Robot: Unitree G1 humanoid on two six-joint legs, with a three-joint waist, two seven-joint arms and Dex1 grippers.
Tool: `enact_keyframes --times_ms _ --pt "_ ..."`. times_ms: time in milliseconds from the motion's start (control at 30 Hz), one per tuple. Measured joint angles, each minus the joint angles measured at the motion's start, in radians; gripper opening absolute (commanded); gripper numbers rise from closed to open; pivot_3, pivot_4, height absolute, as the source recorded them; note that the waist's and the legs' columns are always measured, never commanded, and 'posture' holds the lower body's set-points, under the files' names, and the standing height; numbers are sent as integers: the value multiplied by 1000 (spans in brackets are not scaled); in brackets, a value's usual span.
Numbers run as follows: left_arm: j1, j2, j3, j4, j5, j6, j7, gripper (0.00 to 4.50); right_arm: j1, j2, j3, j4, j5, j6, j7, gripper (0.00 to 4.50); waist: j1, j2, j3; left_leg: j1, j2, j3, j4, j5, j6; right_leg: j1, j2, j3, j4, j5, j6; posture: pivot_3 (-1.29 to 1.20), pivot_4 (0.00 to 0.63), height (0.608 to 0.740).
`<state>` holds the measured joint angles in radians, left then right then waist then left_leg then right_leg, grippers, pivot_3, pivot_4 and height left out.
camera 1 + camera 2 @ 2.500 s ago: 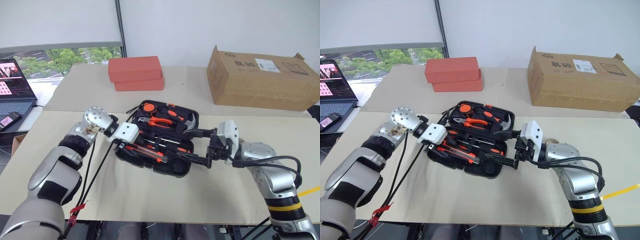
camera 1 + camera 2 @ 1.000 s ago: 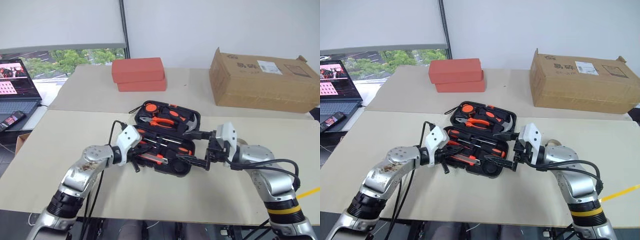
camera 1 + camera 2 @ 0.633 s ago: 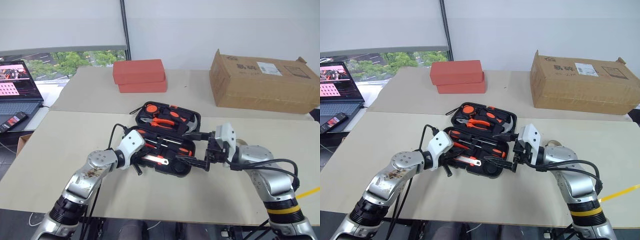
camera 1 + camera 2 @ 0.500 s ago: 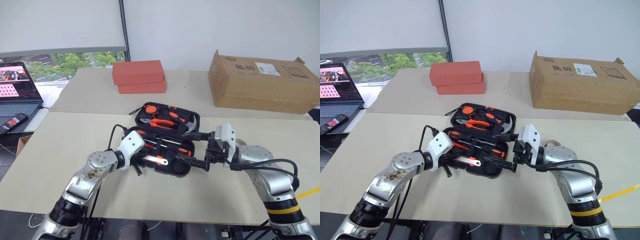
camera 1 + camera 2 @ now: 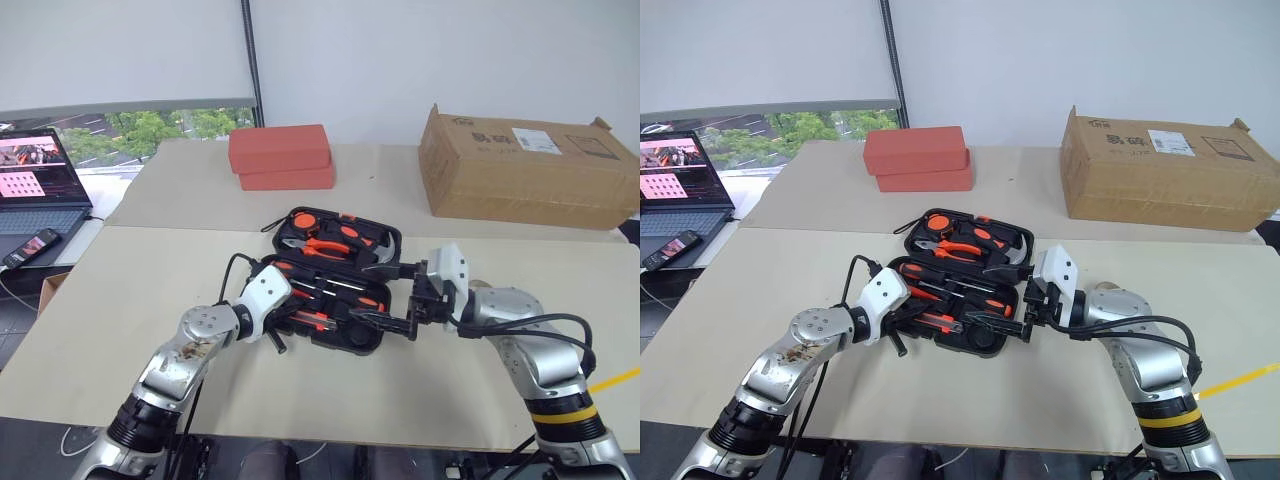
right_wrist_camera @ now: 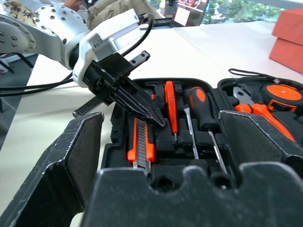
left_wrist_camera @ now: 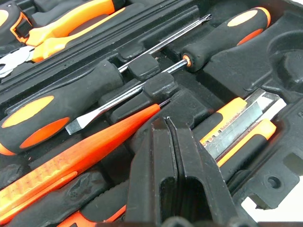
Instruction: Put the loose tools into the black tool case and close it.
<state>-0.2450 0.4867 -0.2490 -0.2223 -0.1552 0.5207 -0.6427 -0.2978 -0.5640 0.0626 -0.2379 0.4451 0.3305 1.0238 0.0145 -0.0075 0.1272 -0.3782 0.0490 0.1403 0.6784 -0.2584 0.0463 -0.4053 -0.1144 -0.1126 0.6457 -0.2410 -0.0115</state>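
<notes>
The black tool case (image 5: 368,340) lies open in the middle of the table. In its near half sit two screwdrivers (image 7: 45,116) (image 7: 227,33), the thin orange tester pen (image 7: 85,146) and the orange-black utility knife (image 7: 241,123). My left gripper (image 5: 300,310) is shut and holds nothing. Its tips (image 7: 165,125) rest over the black ridge between the pen and the knife. My right gripper (image 5: 368,292) is open at the case's right end, one finger (image 6: 71,156) on each side of the near half. I cannot tell whether they touch it.
The orange-handled pliers (image 5: 330,243) and a hammer lie in the case's far half. Two stacked red boxes (image 5: 282,158) stand behind it and a cardboard box (image 5: 525,165) at the back right. A laptop (image 5: 40,180) and a phone (image 5: 30,247) are at the far left.
My left arm has swung round and its gripper has gone from partly open to shut over the case's near half. The right gripper has kept still.
</notes>
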Motion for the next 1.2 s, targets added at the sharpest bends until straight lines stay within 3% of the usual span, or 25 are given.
enact_keyframes --times_ms 200,667,833,1100,1133,1200 --pt "16 -107 102 63 -28 -106 55 67 0 1 2 9 0 0 -1 4500 7 0 0 -5 0 -2 1 1 0 -2 -3 0 -1 0 0 0 150 711" --pt "-85 -166 104 192 -14 -130 67 67 6 9 -19 14 -14 -2 -49 4500 -2 -1 1 -12 0 -2 0 -1 2 -7 1 -8 -4 2 -3 0 150 711" --pt "-99 -107 154 158 -130 -142 -85 67 48 -56 -134 91 -56 -14 -131 4500 1 -2 2 -20 -1 -1 0 1 -2 -15 1 -8 -3 2 -3 0 150 711" --pt "-220 43 184 63 -279 -74 -318 67 111 -199 -171 235 -162 -23 -160 4500 -11 -2 3 -20 -1 1 0 3 -6 -16 3 -7 -3 2 -2 0 150 711" --pt "-221 72 185 40 -312 -45 -359 571 112 -212 -175 258 -179 -23 -165 4500 -13 -2 3 -20 -1 1 0 4 -7 -16 3 -7 -3 1 -1 0 150 711" --pt "-221 105 184 11 -350 -8 -407 1122 112 -222 -177 278 -191 -21 -173 4500 -13 -2 3 -20 -1 0 0 4 -7 -16 4 -6 -3 0 0 0 150 711"
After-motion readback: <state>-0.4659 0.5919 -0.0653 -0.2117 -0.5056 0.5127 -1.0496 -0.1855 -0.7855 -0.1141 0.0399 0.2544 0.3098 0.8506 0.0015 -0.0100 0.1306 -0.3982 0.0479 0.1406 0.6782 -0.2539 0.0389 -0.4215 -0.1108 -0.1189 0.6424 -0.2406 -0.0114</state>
